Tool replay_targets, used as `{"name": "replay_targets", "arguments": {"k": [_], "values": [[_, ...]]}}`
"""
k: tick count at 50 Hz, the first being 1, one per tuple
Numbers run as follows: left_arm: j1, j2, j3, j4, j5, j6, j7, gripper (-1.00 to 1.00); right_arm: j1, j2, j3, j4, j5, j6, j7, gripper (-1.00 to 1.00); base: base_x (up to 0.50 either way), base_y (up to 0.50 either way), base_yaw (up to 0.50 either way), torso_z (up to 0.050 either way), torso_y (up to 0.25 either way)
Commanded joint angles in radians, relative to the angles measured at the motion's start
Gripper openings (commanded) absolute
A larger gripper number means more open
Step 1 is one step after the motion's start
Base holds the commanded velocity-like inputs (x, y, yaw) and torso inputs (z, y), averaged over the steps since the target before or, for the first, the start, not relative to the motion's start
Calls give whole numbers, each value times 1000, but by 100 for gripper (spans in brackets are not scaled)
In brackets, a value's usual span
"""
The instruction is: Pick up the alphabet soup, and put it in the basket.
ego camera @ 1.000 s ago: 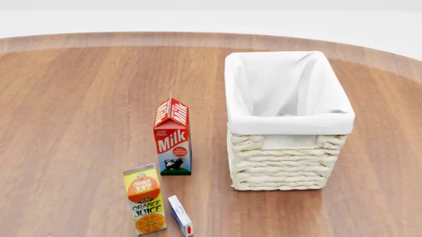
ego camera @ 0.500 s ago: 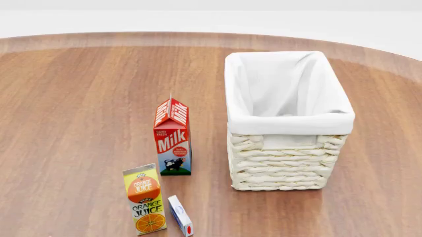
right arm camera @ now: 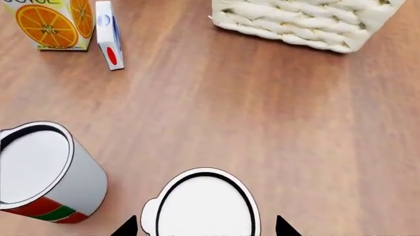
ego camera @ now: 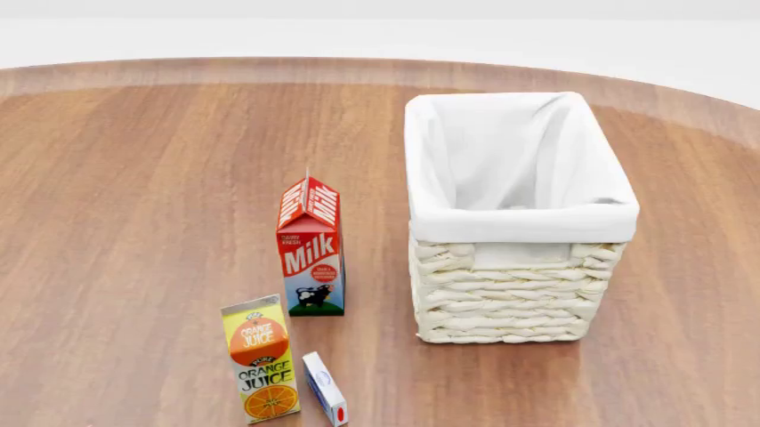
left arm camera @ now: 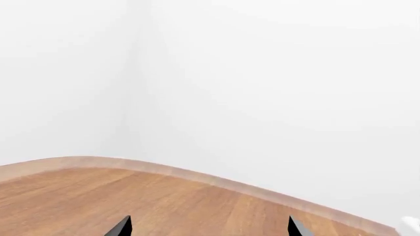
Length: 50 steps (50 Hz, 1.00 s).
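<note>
In the right wrist view a can with a flat white top (right arm camera: 204,206) stands right below the camera. It is the alphabet soup as far as I can tell, since its label is hidden from this angle. My right gripper (right arm camera: 205,227) is open, one dark fingertip (right arm camera: 128,228) on each side of the can, apart from it. The basket (ego camera: 511,302), cream wicker with a white cloth lining, stands at the table's right in the head view; its lower wall (right arm camera: 308,19) shows beyond the can. My left gripper (left arm camera: 208,227) is open over bare wood, holding nothing. Neither gripper shows in the head view.
A red-and-green can (right arm camera: 46,172) stands close beside the soup. An orange juice carton (ego camera: 262,360) and a small white-and-blue box (ego camera: 324,389) lie further on, with a milk carton (ego camera: 311,249) left of the basket. The round wooden table's edge (left arm camera: 196,174) curves before a white wall.
</note>
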Motion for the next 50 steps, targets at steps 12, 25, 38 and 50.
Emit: {"name": "replay_targets", "arguments": {"k": [12,25,38,50], "values": [[-22,12,-22,-27,-3,2,25,100,32,-38,-10,78,-26,-27,-42,100,0,0,0,0,0],[-22,7,-19,-26,-5,3,20,100,30,-34,-8,76,-30,-37,-36,-100,0,0,0,0,0],[-23,4,-14,-31,-3,6,16,100,-2,-34,76,31,-22,-79,37,-100,0,0,0,0,0],[-22,0,-8,-34,0,8,15,100,-46,-9,162,-136,-15,-111,126,-100,0,0,0,0,0]]}}
